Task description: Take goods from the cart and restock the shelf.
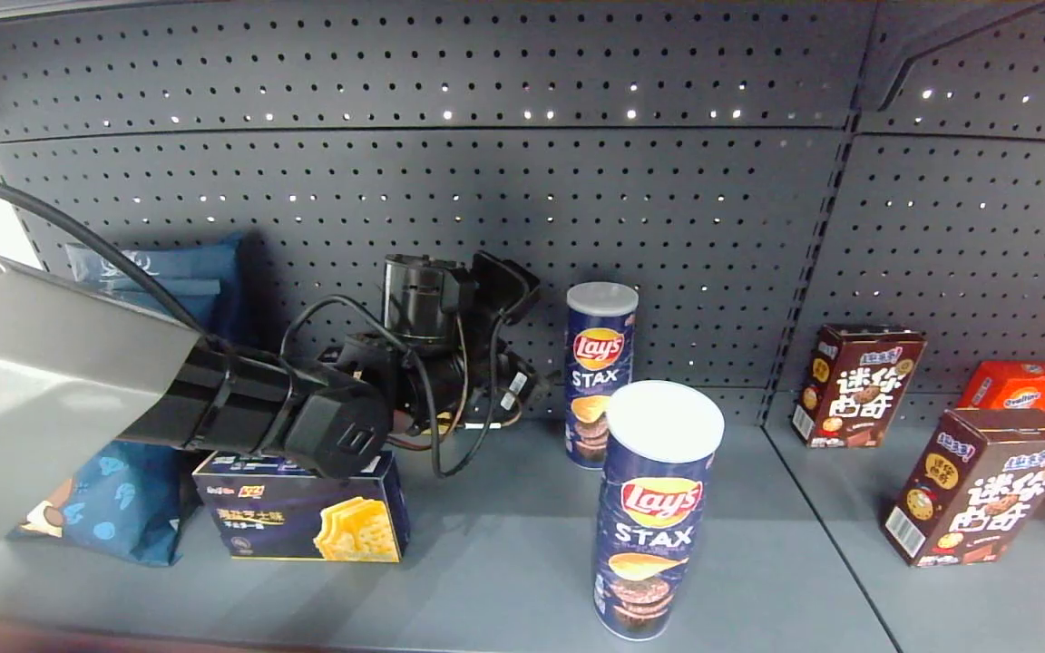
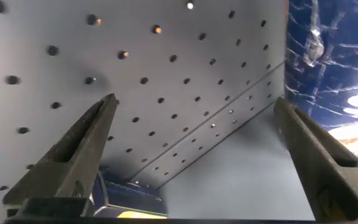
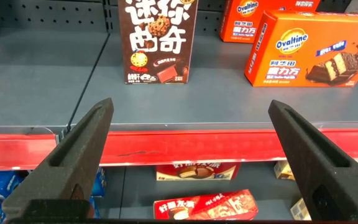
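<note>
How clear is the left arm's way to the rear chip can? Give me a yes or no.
Probably yes. The left gripper sits open at the pegboard, right beside the rear chip can, with bare shelf between them. The front can stands nearer the edge, out of the way.

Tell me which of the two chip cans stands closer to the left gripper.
The rear can, back by the pegboard wall, right beside the left gripper. The other can stands farther forward, near the front edge of the shelf.

The front chip can [image 1: 656, 531] and rear chip can [image 1: 599, 381] are navy with white lids. The cookie box [image 1: 976, 485] is brown, the wafer box [image 3: 309, 46] orange, the pegboard [image 1: 395, 181] grey and hole-dotted.
</note>
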You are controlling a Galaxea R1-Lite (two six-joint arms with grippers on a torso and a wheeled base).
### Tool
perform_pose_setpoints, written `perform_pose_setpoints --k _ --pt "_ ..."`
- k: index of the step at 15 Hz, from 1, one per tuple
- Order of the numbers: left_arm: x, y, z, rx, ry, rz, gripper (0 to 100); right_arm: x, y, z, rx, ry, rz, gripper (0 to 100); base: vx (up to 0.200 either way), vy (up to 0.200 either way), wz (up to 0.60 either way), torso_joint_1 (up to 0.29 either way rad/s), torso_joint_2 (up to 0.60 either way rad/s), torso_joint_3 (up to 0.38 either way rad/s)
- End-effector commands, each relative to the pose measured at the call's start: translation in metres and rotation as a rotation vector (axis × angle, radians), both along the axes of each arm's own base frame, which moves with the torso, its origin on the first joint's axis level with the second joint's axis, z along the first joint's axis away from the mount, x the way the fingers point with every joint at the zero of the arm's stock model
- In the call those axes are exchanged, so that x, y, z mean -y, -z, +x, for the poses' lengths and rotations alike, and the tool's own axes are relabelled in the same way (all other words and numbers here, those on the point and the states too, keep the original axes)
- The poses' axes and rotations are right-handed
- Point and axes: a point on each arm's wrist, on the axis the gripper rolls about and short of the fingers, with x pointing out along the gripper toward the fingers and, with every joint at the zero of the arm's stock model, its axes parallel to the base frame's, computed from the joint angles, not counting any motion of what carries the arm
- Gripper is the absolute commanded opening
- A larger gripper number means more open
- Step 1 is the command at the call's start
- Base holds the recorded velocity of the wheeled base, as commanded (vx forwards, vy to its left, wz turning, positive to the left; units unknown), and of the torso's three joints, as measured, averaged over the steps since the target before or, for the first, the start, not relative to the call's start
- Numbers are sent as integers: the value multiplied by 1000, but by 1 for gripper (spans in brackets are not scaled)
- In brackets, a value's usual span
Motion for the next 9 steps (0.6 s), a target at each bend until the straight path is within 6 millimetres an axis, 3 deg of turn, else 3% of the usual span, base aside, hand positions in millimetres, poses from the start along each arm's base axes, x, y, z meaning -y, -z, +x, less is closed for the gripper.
perform_pose_setpoints --k 1,9 --pt "2 8 3 -14 0 10 100 0 0 0 -1 0 -1 100 0 0 0 0 0 0" --pt "19 19 4 -12 32 6 100 0 0 0 -1 0 1 100 0 0 0 0 0 0"
